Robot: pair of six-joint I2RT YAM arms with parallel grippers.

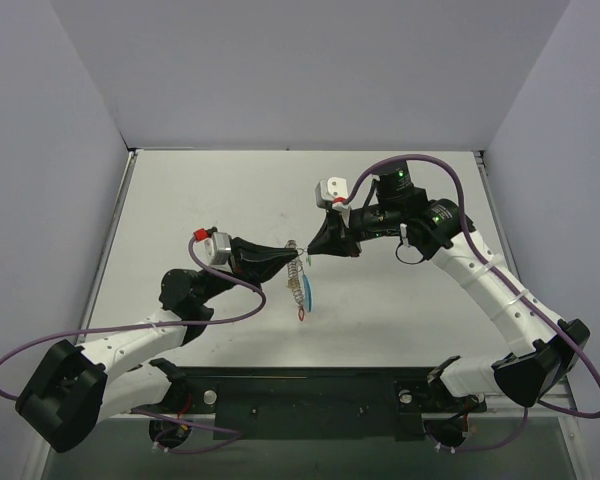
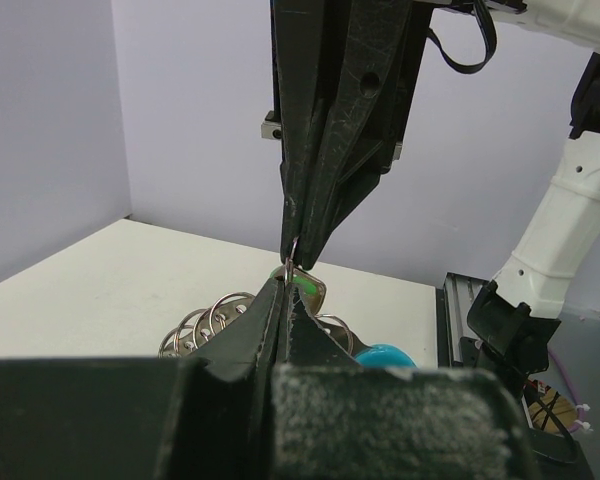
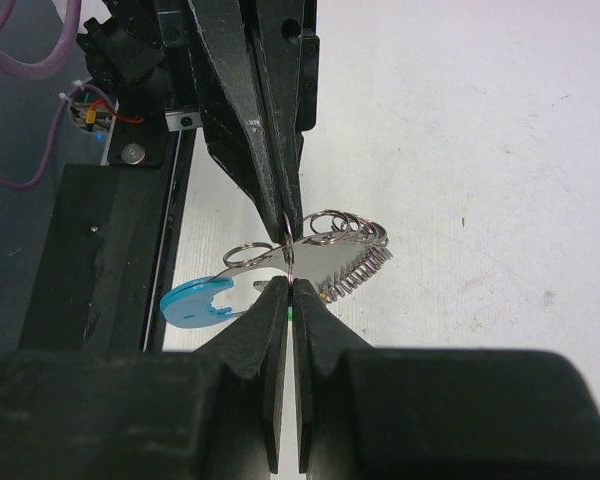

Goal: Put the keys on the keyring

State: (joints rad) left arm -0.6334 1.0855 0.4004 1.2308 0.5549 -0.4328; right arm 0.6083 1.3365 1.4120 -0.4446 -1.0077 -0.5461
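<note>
The keyring (image 1: 298,272), a bunch of silvery coiled wire and small rings, hangs above the table between my two grippers. My left gripper (image 1: 286,258) is shut on it from the left. My right gripper (image 1: 313,251) is shut on one thin ring of it from the right, tip to tip with the left. In the right wrist view the coil (image 3: 352,266) and rings sit behind my right gripper (image 3: 292,286). In the left wrist view the green key (image 2: 309,288) peeks out just past my left gripper (image 2: 284,282). I cannot tell whether either gripper pinches the green key. The rest of the bunch is in plain view.
A light-blue round tag (image 1: 306,290) hangs from the bunch; it also shows in the right wrist view (image 3: 195,303) and the left wrist view (image 2: 385,355). A small red ring (image 1: 301,313) dangles lowest. The black base rail (image 1: 310,400) runs along the near edge.
</note>
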